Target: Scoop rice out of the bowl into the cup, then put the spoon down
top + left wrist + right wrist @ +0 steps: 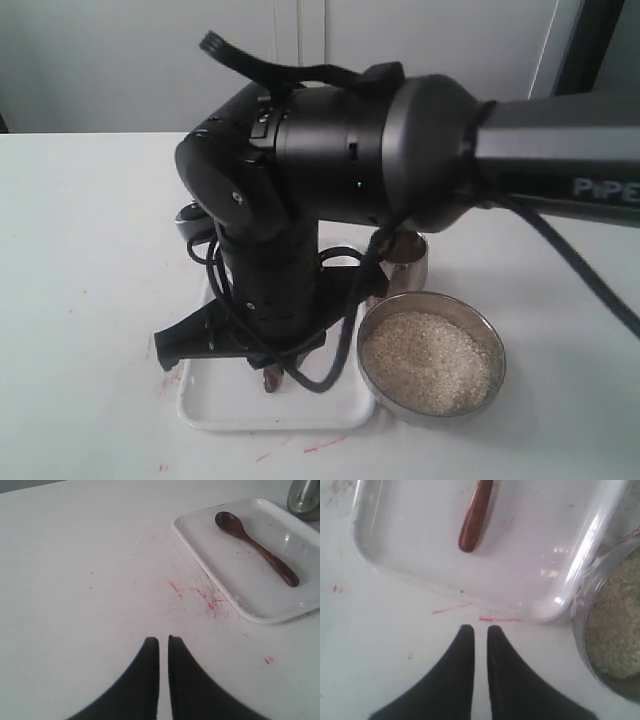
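The dark wooden spoon (255,547) lies flat in the white tray (240,587), apart from both grippers. Its handle end (472,525) shows in the right wrist view. The steel bowl (430,412) holds the rice (430,360), to the right of the tray. The steel cup (410,262) stands behind the bowl, partly hidden by my right arm. My right gripper (480,627) is shut and holds nothing; it hangs above the tray, next to the bowl (577,625). My left gripper (163,639) is shut and holds nothing, over bare table away from the tray.
My right arm (330,170) reaches across the middle of the exterior view and covers most of the tray (215,405). Red marks (210,600) stain the white tabletop beside the tray. The cup (304,497) stands past the tray's far corner.
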Controlling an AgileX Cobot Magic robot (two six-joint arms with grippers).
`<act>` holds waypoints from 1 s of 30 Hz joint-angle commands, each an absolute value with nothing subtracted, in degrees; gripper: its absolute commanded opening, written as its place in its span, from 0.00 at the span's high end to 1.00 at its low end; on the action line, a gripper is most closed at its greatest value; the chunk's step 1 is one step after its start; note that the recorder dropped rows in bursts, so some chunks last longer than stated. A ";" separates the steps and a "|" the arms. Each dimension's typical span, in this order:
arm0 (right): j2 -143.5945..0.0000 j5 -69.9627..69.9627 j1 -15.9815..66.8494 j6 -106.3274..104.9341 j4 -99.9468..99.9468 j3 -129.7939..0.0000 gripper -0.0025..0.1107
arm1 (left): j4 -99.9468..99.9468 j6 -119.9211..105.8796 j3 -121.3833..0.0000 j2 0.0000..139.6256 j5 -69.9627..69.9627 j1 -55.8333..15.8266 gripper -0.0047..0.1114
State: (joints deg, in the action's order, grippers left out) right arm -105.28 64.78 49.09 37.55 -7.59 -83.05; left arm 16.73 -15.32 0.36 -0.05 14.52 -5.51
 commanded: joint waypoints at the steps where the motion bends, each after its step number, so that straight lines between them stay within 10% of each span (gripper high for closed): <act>1: -100.47 67.97 52.03 35.51 -7.76 -81.00 0.98 | 17.14 -15.21 0.00 0.00 14.58 -5.91 0.84; 30: -56.48 66.50 59.98 33.12 -7.40 -54.41 0.98 | 17.14 -15.21 0.00 0.00 14.58 -5.91 0.84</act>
